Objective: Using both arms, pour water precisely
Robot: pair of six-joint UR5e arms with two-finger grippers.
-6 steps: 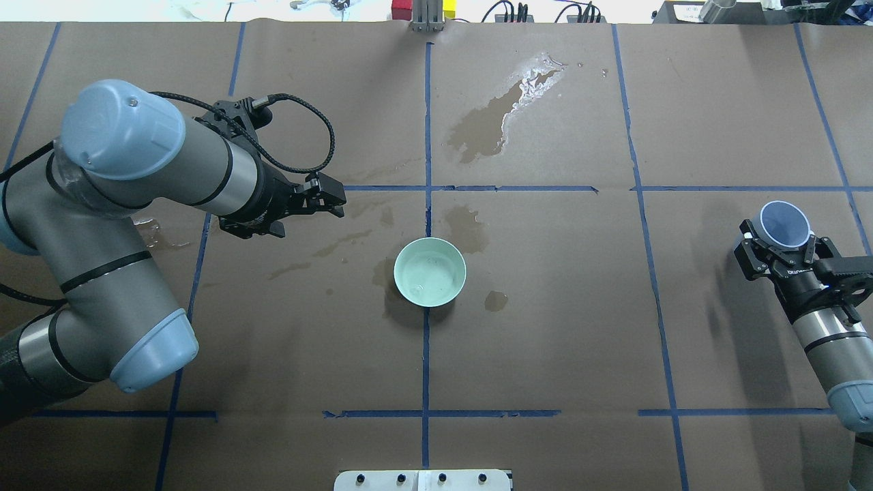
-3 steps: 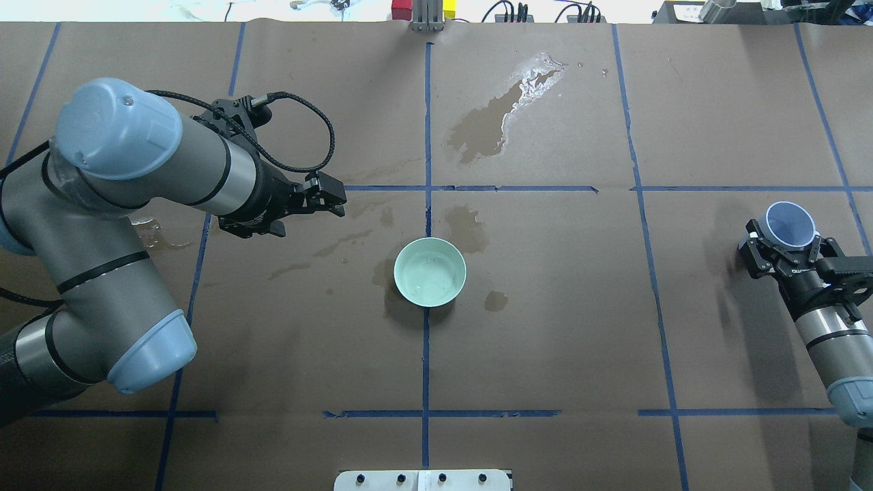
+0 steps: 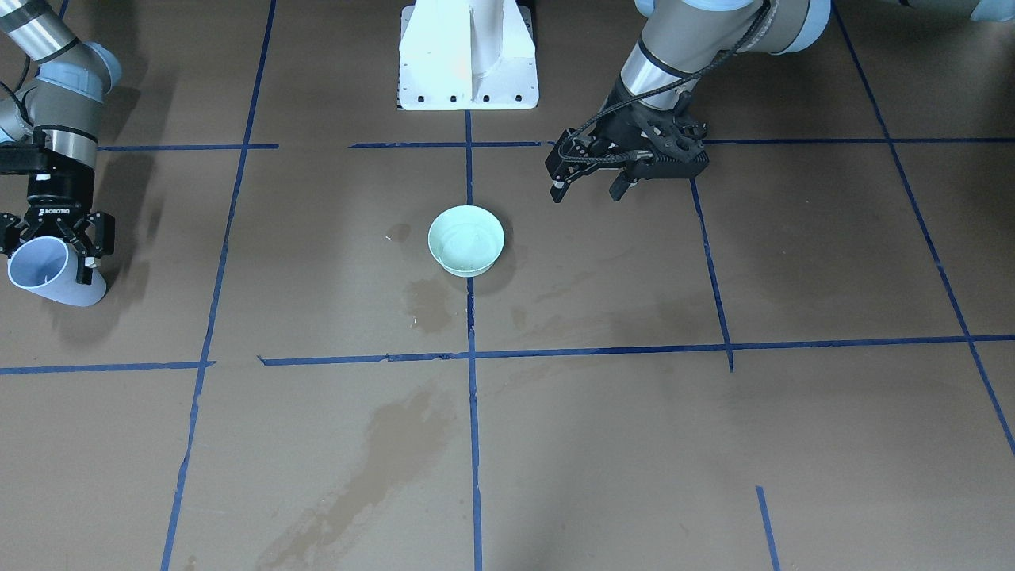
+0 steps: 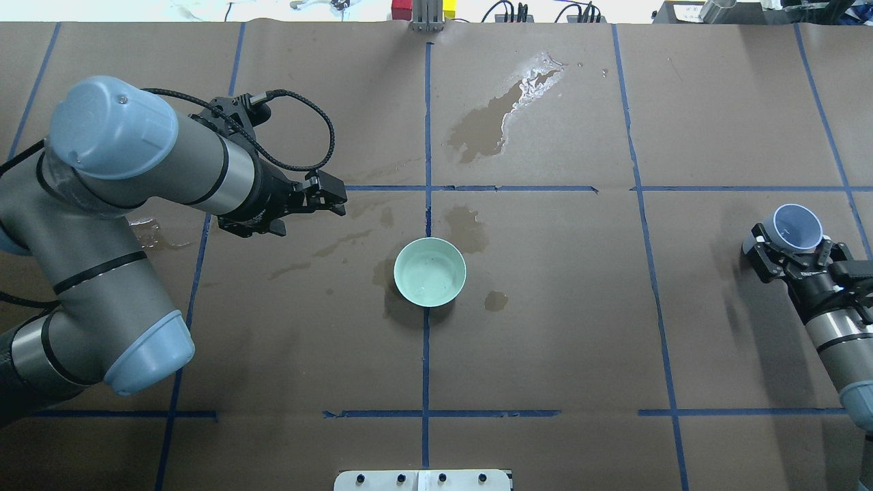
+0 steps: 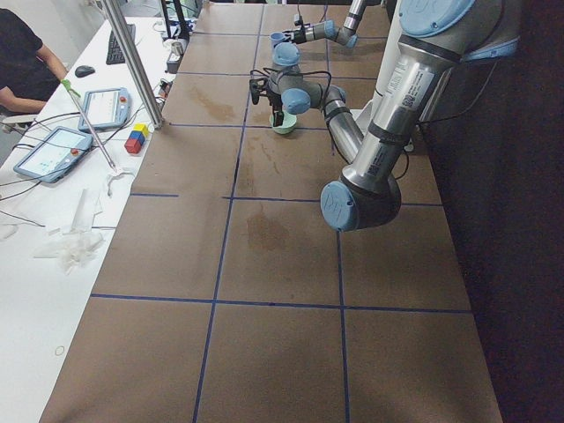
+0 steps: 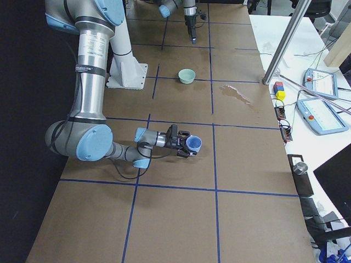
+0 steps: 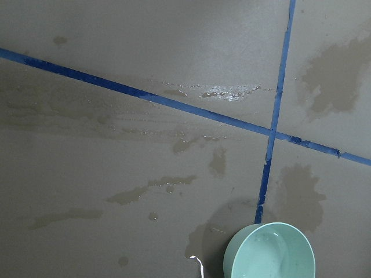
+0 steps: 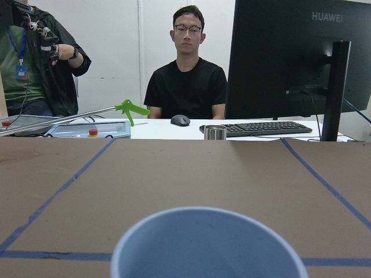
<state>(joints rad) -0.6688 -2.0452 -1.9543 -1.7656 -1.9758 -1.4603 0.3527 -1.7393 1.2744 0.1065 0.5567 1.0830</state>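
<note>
My left gripper (image 3: 587, 189) is open and empty. It hovers over the paper, left of and beyond a mint-green bowl (image 4: 430, 271) at the table's middle. The bowl also shows in the left wrist view (image 7: 269, 252), with a little clear water (image 7: 272, 246) barely visible inside. My right gripper (image 4: 792, 254) is shut on a light-blue cup (image 4: 791, 227) at the table's far right edge. It holds the cup upright and low; I cannot tell whether the cup touches the table. The cup's rim fills the bottom of the right wrist view (image 8: 207, 243). Its contents are not visible.
Wet patches mark the brown paper: a large one (image 4: 501, 116) beyond the bowl and small ones (image 4: 496, 300) beside it. Blue tape lines cross the table. The white pedestal base (image 3: 468, 55) stands at the robot's side. People sit beyond the table's far edge (image 8: 188, 81).
My right gripper has moved slightly rightward and lower with the cup, which looks about the same size from overhead. The left arm has shifted very little; its gripper stays in place.
</note>
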